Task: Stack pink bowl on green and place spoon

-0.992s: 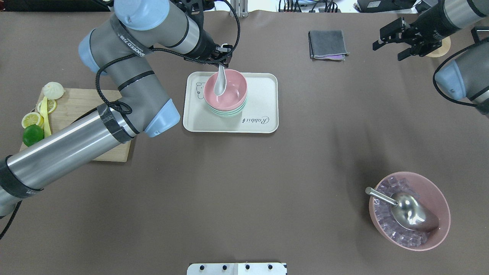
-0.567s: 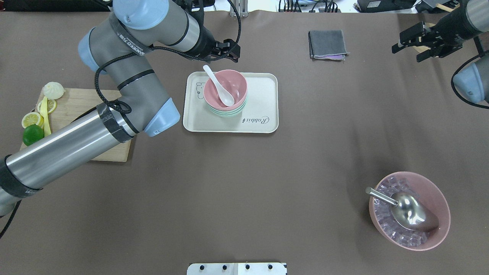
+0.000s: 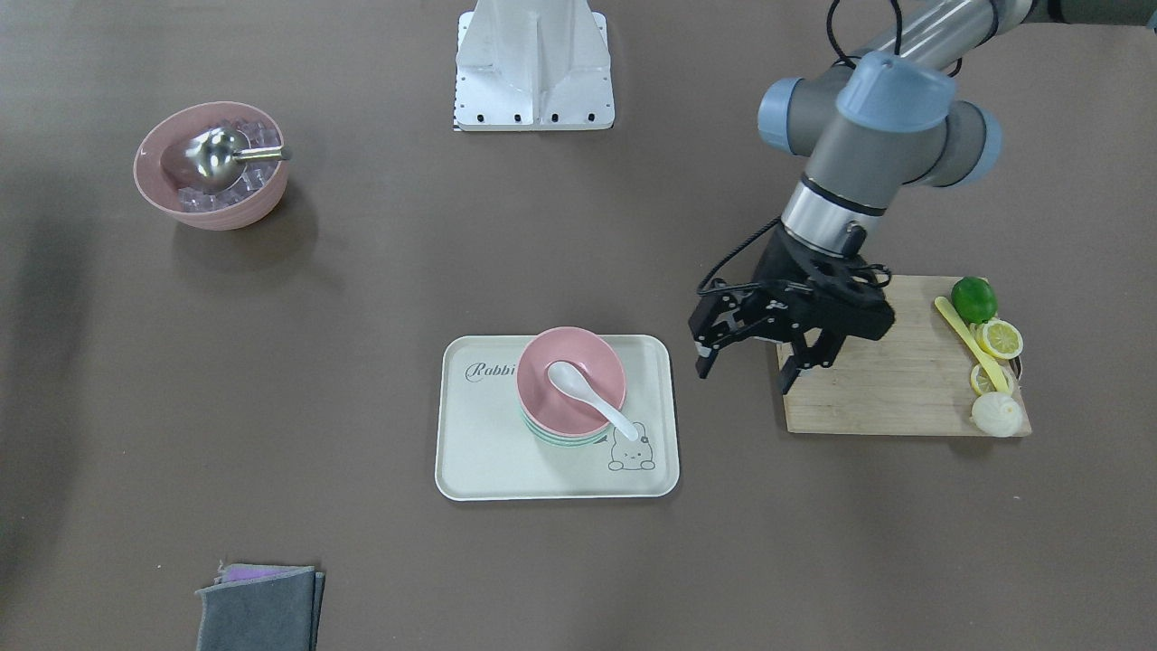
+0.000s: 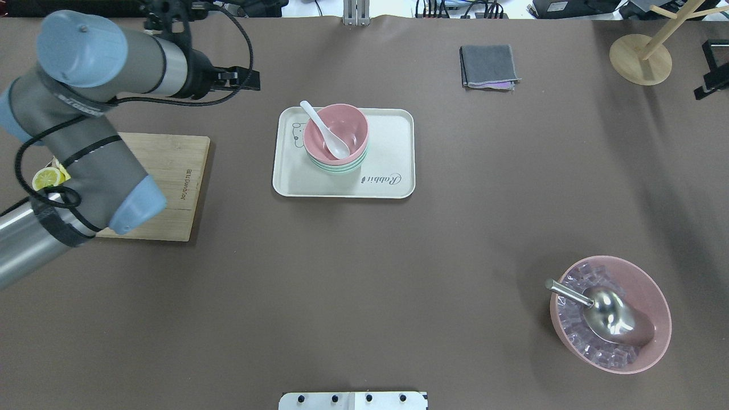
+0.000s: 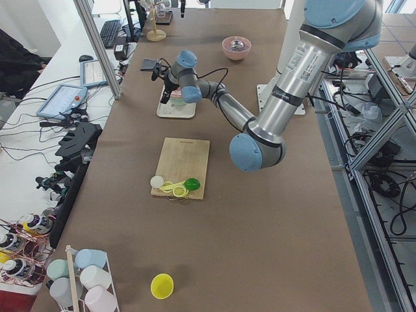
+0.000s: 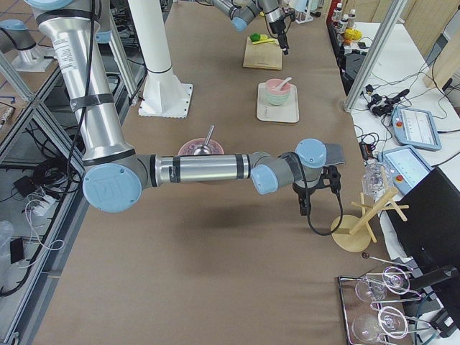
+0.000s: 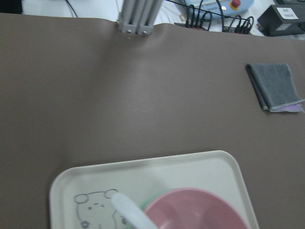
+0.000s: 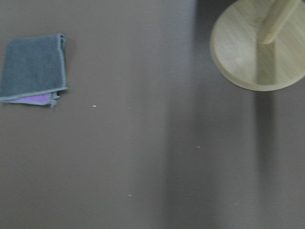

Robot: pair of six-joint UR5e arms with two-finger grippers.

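The pink bowl (image 4: 348, 126) sits on top of the green bowls (image 4: 342, 168) on a cream tray (image 4: 393, 142). The white spoon (image 4: 327, 134) lies in the pink bowl with its handle over the rim's far left. The front-facing view shows the same stack: pink bowl (image 3: 589, 357), green bowls (image 3: 565, 441), spoon (image 3: 578, 389). My left gripper (image 3: 748, 369) is open and empty, well off the tray's left side above the table, also in the overhead view (image 4: 253, 80). My right gripper (image 6: 316, 198) is far right near a wooden stand; it is open.
A bamboo cutting board (image 4: 171, 171) with lime, lemon slices, a yellow utensil and a bun lies under my left arm. A folded grey cloth (image 4: 488, 65) is at the back. A large pink bowl (image 4: 655, 296) with ice and steel scoop is front right. A wooden stand (image 4: 641, 57) is back right.
My left gripper let go of the spoon, which now lies in the pink bowl, and moved away to the left. My right arm drew back to the right, almost out of the overhead view.
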